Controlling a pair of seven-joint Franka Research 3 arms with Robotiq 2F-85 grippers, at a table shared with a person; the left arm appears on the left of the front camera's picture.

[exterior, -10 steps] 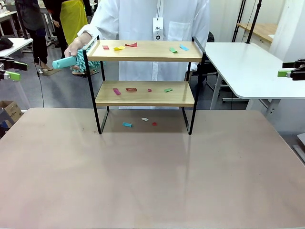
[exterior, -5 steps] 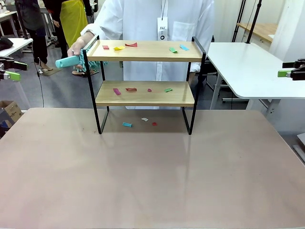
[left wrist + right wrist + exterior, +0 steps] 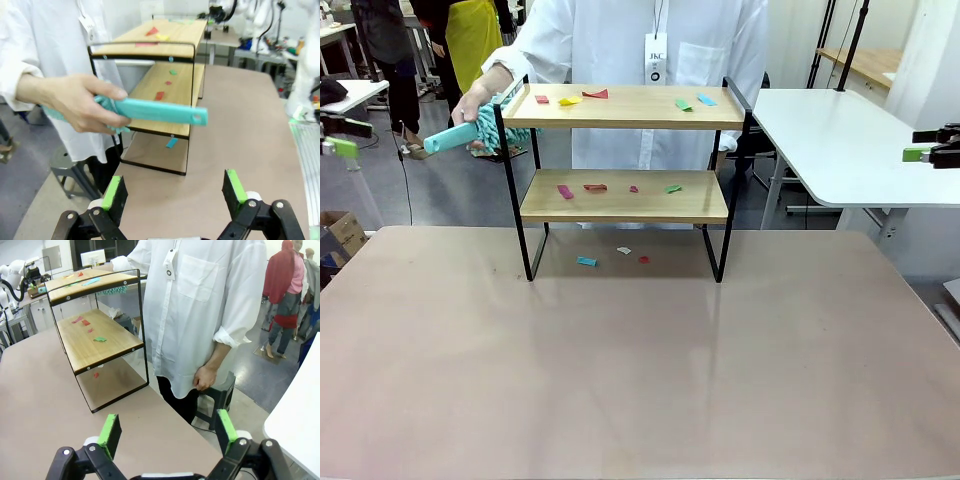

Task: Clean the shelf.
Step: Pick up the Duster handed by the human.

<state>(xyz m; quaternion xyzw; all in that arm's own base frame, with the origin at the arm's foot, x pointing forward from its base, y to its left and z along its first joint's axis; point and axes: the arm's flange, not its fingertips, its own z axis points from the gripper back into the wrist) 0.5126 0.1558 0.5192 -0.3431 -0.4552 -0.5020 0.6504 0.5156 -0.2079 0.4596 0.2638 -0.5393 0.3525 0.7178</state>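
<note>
Standing far-centre on the tan tabletop (image 3: 640,380), the shelf (image 3: 630,106), bare room in front, left gripper (image 3: 342,147) and right gripper (image 3: 928,151) at the side edges, jaws spread wide, holding nothing, person's duster (image 3: 455,135) tipped lower than before.

A: How many paper scraps (image 3: 569,100) lie about the shelf (image 3: 512,190)?
B: Five on its top board (image 3: 630,110), four on the lower board (image 3: 620,206), three on the worktop (image 3: 620,380) beneath.
A: And cleaning tools?
B: One teal duster (image 3: 453,136).

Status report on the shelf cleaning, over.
Left gripper open, right gripper open, both out at the sides. Shelf on the table, scraps on both boards and beneath. Person's hand holds a teal duster at its left end.
</note>
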